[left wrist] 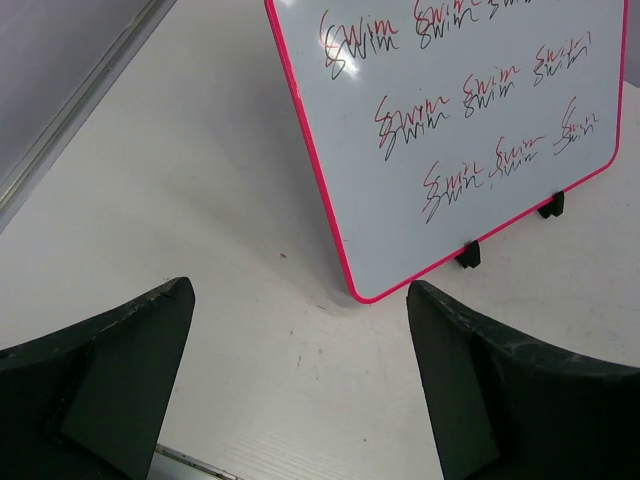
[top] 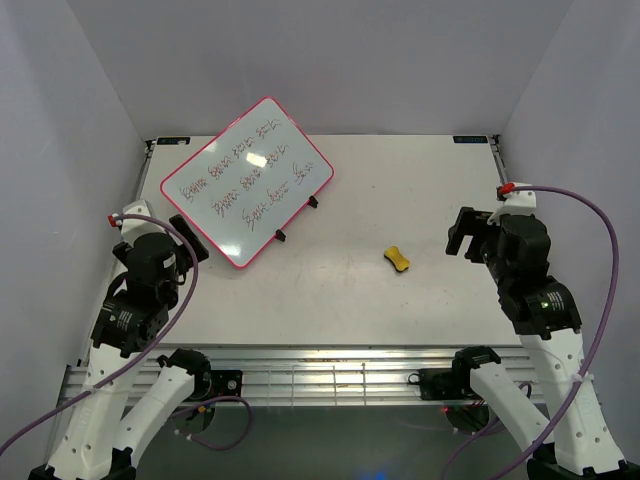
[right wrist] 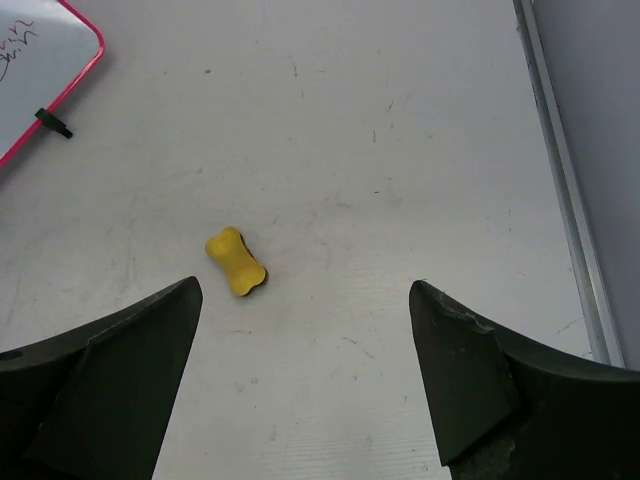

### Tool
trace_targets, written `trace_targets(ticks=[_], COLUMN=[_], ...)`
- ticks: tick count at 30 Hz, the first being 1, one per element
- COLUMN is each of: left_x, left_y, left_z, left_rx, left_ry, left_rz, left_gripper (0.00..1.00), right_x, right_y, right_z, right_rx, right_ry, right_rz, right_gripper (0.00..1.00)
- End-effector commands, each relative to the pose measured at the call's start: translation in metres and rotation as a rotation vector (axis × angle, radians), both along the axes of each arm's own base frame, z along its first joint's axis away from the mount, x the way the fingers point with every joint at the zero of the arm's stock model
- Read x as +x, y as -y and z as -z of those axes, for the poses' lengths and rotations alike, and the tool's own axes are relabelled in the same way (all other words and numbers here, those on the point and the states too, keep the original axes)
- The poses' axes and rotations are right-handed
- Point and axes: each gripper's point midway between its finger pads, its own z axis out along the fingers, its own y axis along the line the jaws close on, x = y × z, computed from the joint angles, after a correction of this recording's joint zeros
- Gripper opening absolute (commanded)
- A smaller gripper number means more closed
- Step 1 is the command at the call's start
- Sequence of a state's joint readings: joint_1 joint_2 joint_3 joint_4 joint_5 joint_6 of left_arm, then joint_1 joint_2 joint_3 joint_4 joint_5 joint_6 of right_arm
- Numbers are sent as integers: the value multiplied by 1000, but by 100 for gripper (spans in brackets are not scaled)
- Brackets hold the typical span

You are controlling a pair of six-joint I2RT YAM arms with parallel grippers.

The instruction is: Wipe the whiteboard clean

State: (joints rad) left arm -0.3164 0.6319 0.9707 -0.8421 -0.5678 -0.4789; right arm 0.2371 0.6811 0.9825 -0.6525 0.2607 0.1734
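Where it stands on the desk [top: 420,190], the whiteboard [top: 247,181] is just ahead of the left fingers [left wrist: 110,380]. Its nearest corner lies beyond the gap between them, and the rest reaches ahead and to their right. Its long axis slants away from those fingers, rightward toward the far side, and the long edge carrying two black feet [left wrist: 468,255] faces the right arm. Three rows of writing follow that axis, each repeating "Swim", doubled in red and dark ink. The left fingers are spread wide, holding nothing. The right fingers [right wrist: 110,390] are likewise splayed and bare. A yellow eraser [right wrist: 236,262] lies ahead of them, nearer the left-hand one.
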Motion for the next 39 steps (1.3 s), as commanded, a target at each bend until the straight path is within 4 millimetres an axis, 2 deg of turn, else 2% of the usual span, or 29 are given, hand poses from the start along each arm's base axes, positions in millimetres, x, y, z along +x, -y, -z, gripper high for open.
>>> trace_targets(ticks=[1, 4, 5, 6, 7, 8, 9, 11, 13, 14, 15, 16, 17, 19, 20, 22, 23, 24, 25, 26, 28, 29, 30, 32, 35, 36, 39], left_x=[0, 3, 10, 14, 17, 20, 24, 33, 44, 52, 59, 64, 71, 74, 78, 81, 87, 86, 88, 93, 95, 103, 102, 109, 121, 123, 123], left_y=[4, 14, 19, 32, 37, 43, 55, 71, 76, 75, 69, 53, 44, 15, 12, 4, 7, 2, -13, -9, -10, -9, -2, -10, -22, -20, -13], left_z=[8, 16, 13, 18, 23, 29, 37, 44, 54, 48, 45, 39, 30, 29, 29, 51, 51, 70, 75, 74, 86, 73, 75, 69, 85, 100, 119], left_rx=[-5, -10, -8, -13, 3, -13, -41, -86, -110, -116, -123, -155, -176, -267, -288, -342, -372, -409, -429, -474, -511, -458, -493, -491, -494, -529, -556], left_ry=[-23, -39, -12, -18, -33, -45, -76, -80, -99, -69, -68, -47, -5, 20, 30, 1, 31, 13, 35, 66, 97, 189, 213, 246, 202, 162, 156], left_rz=[18, 78, 106, 179, 222, 238, 284, 339, 331, 326, 296, 257, 253, 228, 225, 198, 232, 213, 179, 241, 276, 335, 371, 403, 373, 385, 440], left_gripper=[98, 98, 98, 98, 98, 98, 98, 98, 98, 98, 98, 98, 98, 98, 98, 98, 98, 98, 98, 98, 98, 98, 98, 98, 98, 98, 98], right_x=[7, 7, 8, 9, 10, 10, 9, 8, 5, 5, 0, -2, -2, -8, -8, -13, -15, -19, -21, -23, -30, -34, -36, -40, -47, -49, -53], right_y=[4, 1, 0, -1, -2, -3, -9, -22, -44, -51, -68, -75, -80, -91, -94, -103, -106, -113, -116, -118, -125, -128, -130, -132, -134, -135, -132], right_z=[-12, -8, -14, -13, -3, -12, -7, -16, -11, -9, -7, -4, 0, 2, 0, -4, -10, -14, -18, -23, -32, -36, -39, -43, -46, -45, -47], right_rx=[9, 30, 50, 65, 95, 125, 142, 174, 207, 216, 241, 249, 256, 265, 267, 280, 286, 301, 309, 315, 326, 332, 333, 334, 325, 321, 291], right_ry=[68, 87, 126, 139, 135, 192, 195, 249, 232, 222, 205, 191, 171, 149, 146, 138, 149, 152, 160, 170, 187, 195, 204, 217, 229, 230, 248], right_rz=[33, 29, 29, 31, 45, 41, 12, -59, -184, -221, -319, -358, -384, -459, -478, -536, -559, -605, -625, -646, -703, -732, -749, -775, -813, -820, -826], right_gripper=[90, 90, 90, 90, 90, 90, 90, 90, 90, 90, 90, 90, 90, 90, 90, 90, 90, 90, 90, 90, 90, 90, 90, 90, 90, 90, 90])
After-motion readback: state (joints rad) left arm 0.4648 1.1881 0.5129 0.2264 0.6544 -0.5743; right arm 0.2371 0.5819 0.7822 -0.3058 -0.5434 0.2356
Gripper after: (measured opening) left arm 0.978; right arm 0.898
